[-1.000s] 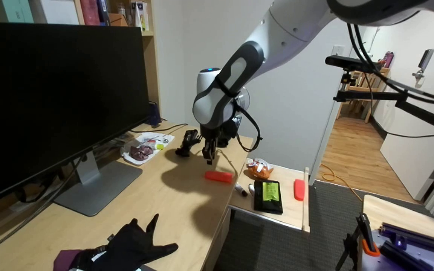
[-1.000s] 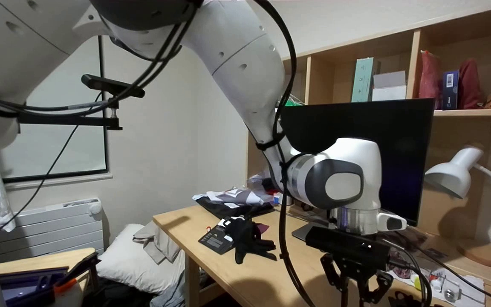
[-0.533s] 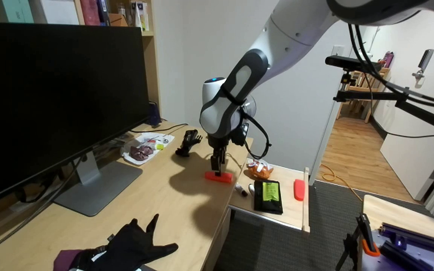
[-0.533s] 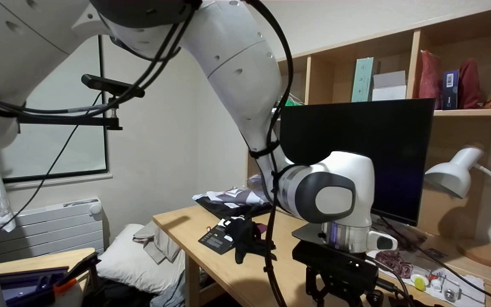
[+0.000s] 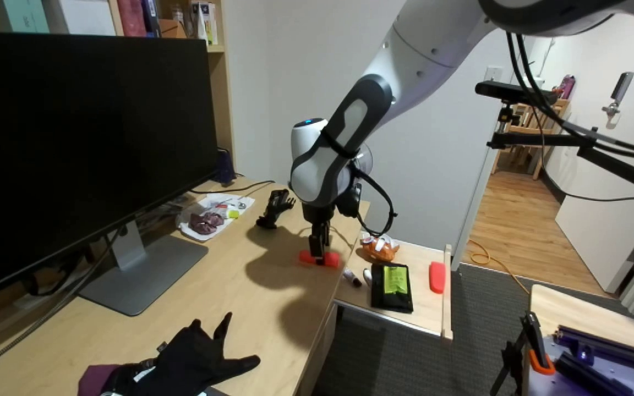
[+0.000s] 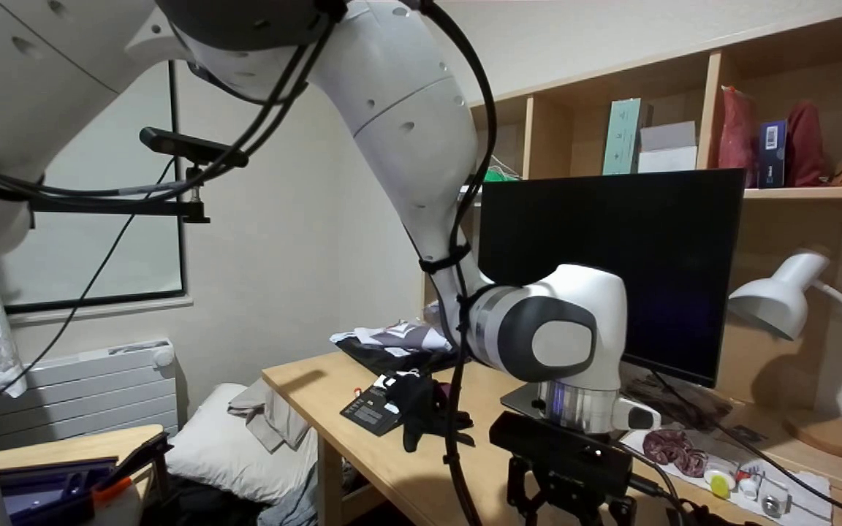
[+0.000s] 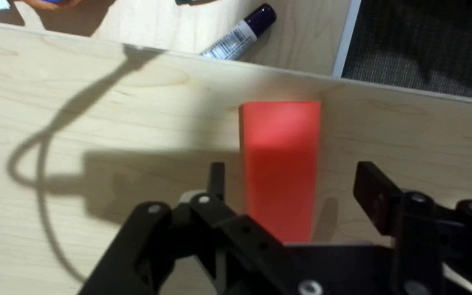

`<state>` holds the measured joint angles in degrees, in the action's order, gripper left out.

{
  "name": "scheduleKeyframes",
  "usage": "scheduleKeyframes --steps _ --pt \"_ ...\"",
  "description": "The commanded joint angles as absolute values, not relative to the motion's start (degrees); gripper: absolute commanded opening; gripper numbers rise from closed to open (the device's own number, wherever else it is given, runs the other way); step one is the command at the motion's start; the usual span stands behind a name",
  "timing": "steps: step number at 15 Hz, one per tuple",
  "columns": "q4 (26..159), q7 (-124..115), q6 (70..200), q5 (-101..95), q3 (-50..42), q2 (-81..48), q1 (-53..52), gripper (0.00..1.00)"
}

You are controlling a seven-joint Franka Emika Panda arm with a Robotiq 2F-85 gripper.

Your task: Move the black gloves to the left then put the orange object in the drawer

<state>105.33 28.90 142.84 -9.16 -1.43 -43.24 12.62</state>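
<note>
Claw [image 7: 290, 186] news first: stood parted wide and gripped nothing. Straddled the orange bar [image 7: 282, 172] in the wrist view, with one half at nine o'clock, its partner at three, and pale wood showing on both flanks. Looked a smart line-up, too: set across the slim width, seemingly to squeeze the short way rather than fumble for the ends. Sat slightly off-centre, mind, nearer the bar at nine o'clock than at three; perhaps called for a small nudge, or risked shoving the bar sideways on closing. Contact with the wood below? Too close to call.

Bar itself, then: lay flat on the surface [image 5: 264, 308], just in from the edge, with its far end aimed at twelve o'clock in the wrist view. Promised a short carry, by the look of it! Found the drawer [image 5: 447, 313] pulled out beyond that edge, toward four o'clock from the bar in an exterior view and lower than the surface; presumably required a lift, a slide across and a gentle drop. Housed company: a red piece [image 5: 437, 277] by the front wall, a black packet [image 5: 392, 289] farther in, a capped tube [image 7: 242, 32] partly hidden by the edge. Likely demanded some aim among those.

Away toward eight o'clock in an exterior view: spotted the black gloves [image 5: 187, 352], splayed on the surface, well apart from bar and claw. Seemed moved aside already, probably to leave room for the pick.
</note>
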Motion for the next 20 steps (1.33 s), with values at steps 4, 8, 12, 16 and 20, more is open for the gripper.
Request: scheduleKeyframes --steps 4,8,12,16,20 --pt "106.2 28.5 141.2 -11.5 -2.3 -42.1 12.3 0.31" --pt "106.0 28.3 140.8 -11.3 -2.6 -41.9 12.4 0.14" --pt "106.4 28.2 140.1 -9.9 -1.8 -39.8 13.0 0.02" --pt "106.2 27.3 140.2 -9.4 -1.9 -38.8 13.0 0.29" --pt "106.2 26.0 141.1 -9.1 -2.1 -39.2 13.0 0.51"
